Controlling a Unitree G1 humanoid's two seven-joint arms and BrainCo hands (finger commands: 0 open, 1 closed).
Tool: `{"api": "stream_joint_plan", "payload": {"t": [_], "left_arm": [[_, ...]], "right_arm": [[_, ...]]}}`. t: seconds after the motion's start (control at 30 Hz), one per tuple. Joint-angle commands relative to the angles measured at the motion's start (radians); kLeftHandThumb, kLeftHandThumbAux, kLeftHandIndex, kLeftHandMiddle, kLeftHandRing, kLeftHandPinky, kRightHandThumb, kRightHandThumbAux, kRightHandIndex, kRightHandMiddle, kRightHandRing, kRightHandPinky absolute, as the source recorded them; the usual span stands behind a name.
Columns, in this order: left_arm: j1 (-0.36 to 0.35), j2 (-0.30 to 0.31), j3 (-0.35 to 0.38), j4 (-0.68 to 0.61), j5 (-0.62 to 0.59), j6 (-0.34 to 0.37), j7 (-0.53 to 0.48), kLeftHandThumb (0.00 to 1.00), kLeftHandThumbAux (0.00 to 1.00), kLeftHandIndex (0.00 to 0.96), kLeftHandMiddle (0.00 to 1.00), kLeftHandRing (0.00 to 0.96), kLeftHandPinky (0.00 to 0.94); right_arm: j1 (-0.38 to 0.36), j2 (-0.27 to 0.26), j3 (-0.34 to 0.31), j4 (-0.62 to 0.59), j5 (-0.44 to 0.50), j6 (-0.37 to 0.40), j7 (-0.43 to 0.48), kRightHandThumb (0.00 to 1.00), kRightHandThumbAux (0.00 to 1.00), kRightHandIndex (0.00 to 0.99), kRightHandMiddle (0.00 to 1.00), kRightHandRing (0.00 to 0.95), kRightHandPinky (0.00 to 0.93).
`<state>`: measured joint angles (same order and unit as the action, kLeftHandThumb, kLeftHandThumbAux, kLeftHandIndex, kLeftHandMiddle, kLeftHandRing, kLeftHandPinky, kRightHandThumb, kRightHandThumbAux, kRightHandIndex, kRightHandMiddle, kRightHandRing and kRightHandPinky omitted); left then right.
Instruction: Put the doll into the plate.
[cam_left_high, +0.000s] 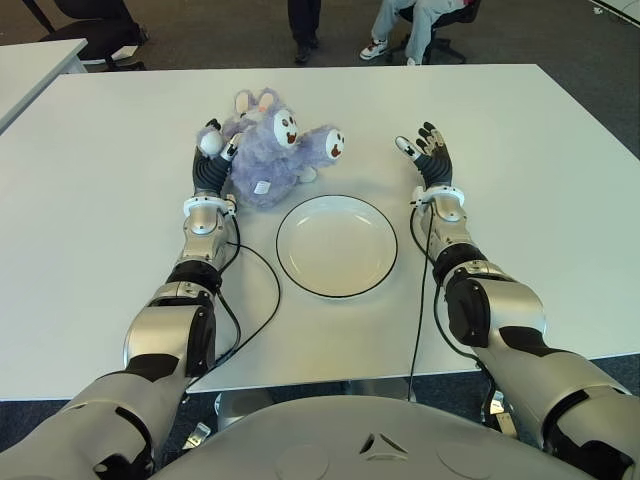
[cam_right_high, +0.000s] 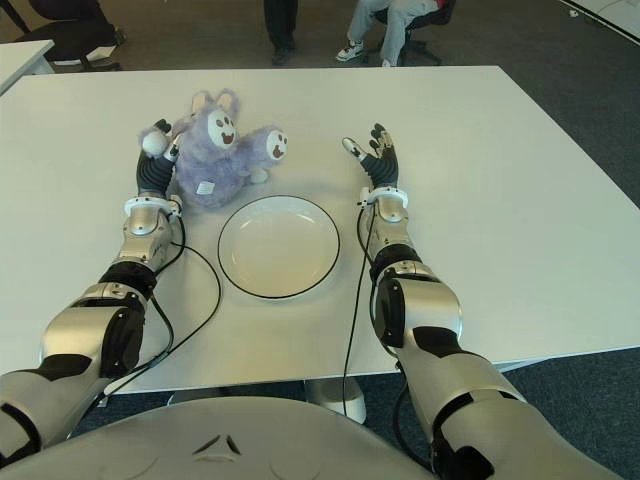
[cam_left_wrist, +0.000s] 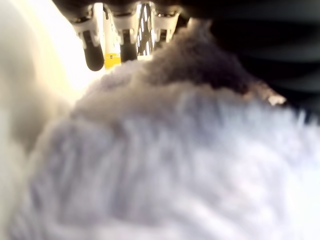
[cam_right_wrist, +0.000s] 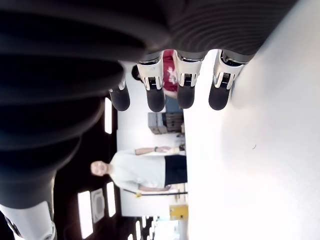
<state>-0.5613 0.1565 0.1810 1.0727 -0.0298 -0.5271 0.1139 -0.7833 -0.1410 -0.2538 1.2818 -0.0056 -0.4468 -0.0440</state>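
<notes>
Nearest, plate (cam_left_high: 337, 246) lay bare-rimmed between hands; left hand (cam_left_high: 212, 160) pressed doll (cam_left_high: 268, 152), grip unclear; right hand (cam_left_high: 430, 158) spread.

Table: you have a white table (cam_left_high: 540, 200) in front of you.
Plate: your white, dark-rimmed plate (cam_left_high: 337, 246) lies near its middle.
Doll: your purple plush doll (cam_left_high: 272, 150) lies just beyond the plate, to its left.
Cables: two black cables (cam_left_high: 262, 300) trail across the top.

1 doll (cam_left_high: 270, 152), 1 plate (cam_left_high: 336, 246), 2 hands, 1 table (cam_left_high: 540, 200).
</notes>
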Motion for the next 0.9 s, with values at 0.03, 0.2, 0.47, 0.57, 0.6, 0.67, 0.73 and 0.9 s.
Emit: {"api": "stream_joint_plan", "payload": {"t": [0.03, 0.2, 0.47, 0.57, 0.6, 0.67, 0.73, 0.9], "left_arm": [[0.108, -0.021, -0.002, 0.07, 0.006, -0.002, -0.004, 0.0, 0.468, 0.0, 0.084, 0.101, 0.117], [0.106, -0.021, -0.001, 0.073, 0.006, -0.002, -0.003, 0.0, 0.468, 0.0, 0.081, 0.095, 0.1], [0.103, -0.02, 0.0, 0.076, 0.004, 0.0, -0.002, 0.0, 0.472, 0.0, 0.077, 0.087, 0.088], [0.103, -0.02, 0.001, 0.076, 0.004, 0.0, -0.003, 0.0, 0.472, 0.0, 0.075, 0.084, 0.088], [0.103, -0.02, 0.001, 0.076, 0.004, 0.0, -0.003, 0.0, 0.473, 0.0, 0.077, 0.088, 0.102], [0.104, -0.02, 0.002, 0.076, 0.003, -0.001, -0.004, 0.0, 0.474, 0.0, 0.08, 0.094, 0.12], [0.104, -0.02, 0.002, 0.076, 0.003, -0.002, -0.004, 0.0, 0.474, 0.0, 0.081, 0.095, 0.124], [0.106, -0.019, 0.001, 0.075, 0.005, -0.006, -0.002, 0.0, 0.475, 0.0, 0.081, 0.095, 0.105]], "right_arm": [[0.089, 0.021, -0.001, 0.054, 0.0, 0.055, 0.001, 0.064, 0.669, 0.006, 0.018, 0.01, 0.009], [0.089, 0.021, -0.001, 0.055, 0.001, 0.054, 0.001, 0.063, 0.668, 0.007, 0.016, 0.009, 0.009], [0.088, 0.022, 0.0, 0.055, -0.001, 0.055, -0.002, 0.058, 0.668, 0.007, 0.017, 0.007, 0.008], [0.087, 0.022, 0.0, 0.055, -0.001, 0.056, -0.003, 0.057, 0.667, 0.007, 0.019, 0.009, 0.006], [0.087, 0.022, 0.001, 0.055, -0.001, 0.056, -0.003, 0.056, 0.666, 0.008, 0.02, 0.009, 0.006], [0.088, 0.022, 0.001, 0.055, -0.002, 0.057, -0.003, 0.056, 0.665, 0.008, 0.021, 0.01, 0.006], [0.088, 0.022, 0.001, 0.055, -0.002, 0.056, -0.003, 0.056, 0.665, 0.008, 0.021, 0.01, 0.006], [0.09, 0.022, 0.002, 0.055, -0.002, 0.054, 0.0, 0.055, 0.664, 0.009, 0.02, 0.009, 0.005]]}}
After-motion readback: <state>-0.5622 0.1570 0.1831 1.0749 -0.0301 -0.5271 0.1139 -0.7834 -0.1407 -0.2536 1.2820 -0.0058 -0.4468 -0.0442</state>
